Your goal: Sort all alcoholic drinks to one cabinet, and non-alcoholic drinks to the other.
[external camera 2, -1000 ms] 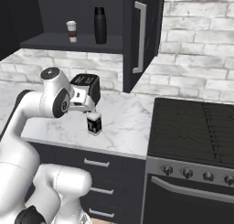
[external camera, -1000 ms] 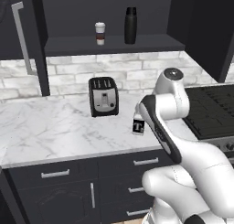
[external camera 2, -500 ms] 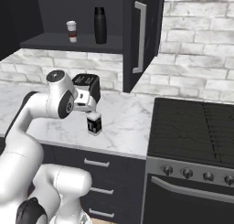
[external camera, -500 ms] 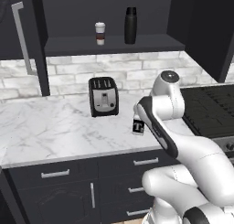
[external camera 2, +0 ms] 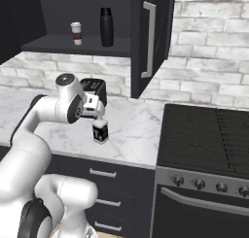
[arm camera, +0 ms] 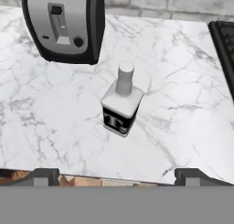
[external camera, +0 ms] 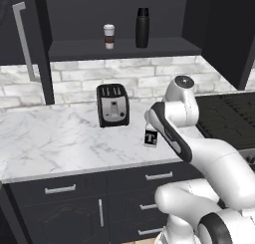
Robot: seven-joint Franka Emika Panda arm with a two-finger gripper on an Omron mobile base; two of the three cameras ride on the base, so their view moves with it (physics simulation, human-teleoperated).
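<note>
In the left base view we are finding the squat pale bottle (external camera: 151,136) upright near the counter's (external camera: 55,143) front edge, the coffee cup (external camera: 109,36) and black flask (external camera: 142,28) already shelved. In the right base view the gripper (external camera 2: 97,113) is hanging just above it. In the hand view our fingertips (arm camera: 43,175) are standing wide apart, so we should be centring over the neck and descending straight before closing.

squat pale bottle (arm camera: 121,107) upright (black label), coffee cup (external camera: 109,36), black flask (external camera: 142,28) shelved

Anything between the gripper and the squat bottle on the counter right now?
Nothing visible. In the hand view the pale bottle stands upright on bare marble counter, with open space between it and the open gripper. The toaster sits beyond the bottle and off to one side, clear of the approach.
</note>
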